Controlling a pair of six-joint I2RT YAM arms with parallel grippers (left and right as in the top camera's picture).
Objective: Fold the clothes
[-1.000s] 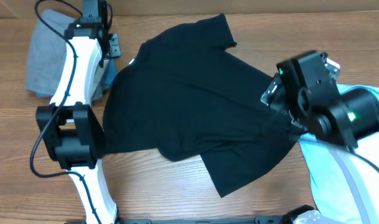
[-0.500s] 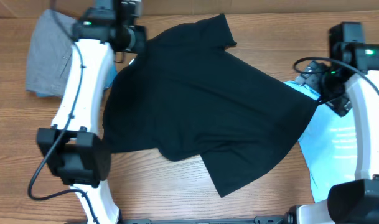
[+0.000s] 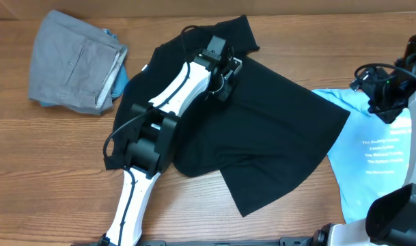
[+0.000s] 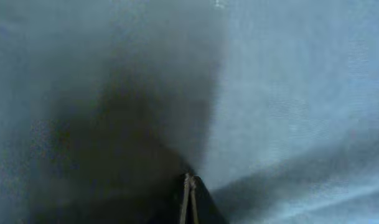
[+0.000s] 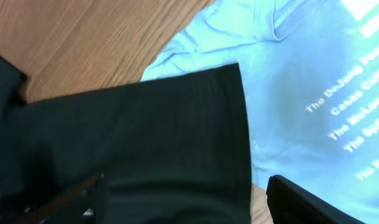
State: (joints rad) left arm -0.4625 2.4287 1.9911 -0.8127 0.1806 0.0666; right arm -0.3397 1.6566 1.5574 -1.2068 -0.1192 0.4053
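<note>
A black T-shirt (image 3: 262, 130) lies spread flat on the wooden table, with one sleeve at the top (image 3: 238, 31) and a corner hanging out at the bottom (image 3: 262, 191). My left gripper (image 3: 225, 68) reaches over the shirt's upper middle. In the left wrist view its fingertips (image 4: 188, 186) are shut, close against the dark cloth (image 4: 114, 137); I cannot tell if cloth is pinched. My right gripper (image 3: 377, 96) hovers at the shirt's right edge. In the right wrist view its jaws (image 5: 189, 205) are wide open above the black shirt's hem (image 5: 177, 124).
A light blue shirt with white print (image 3: 378, 150) lies at the right, partly under the black shirt; it also shows in the right wrist view (image 5: 313, 74). Folded grey clothing (image 3: 71, 61) sits at the back left over a light blue piece (image 3: 119, 75).
My left arm has swung from the shirt's upper left corner to over its upper middle. My right arm has drawn back to the right edge. The shirt's shape looks unchanged.
</note>
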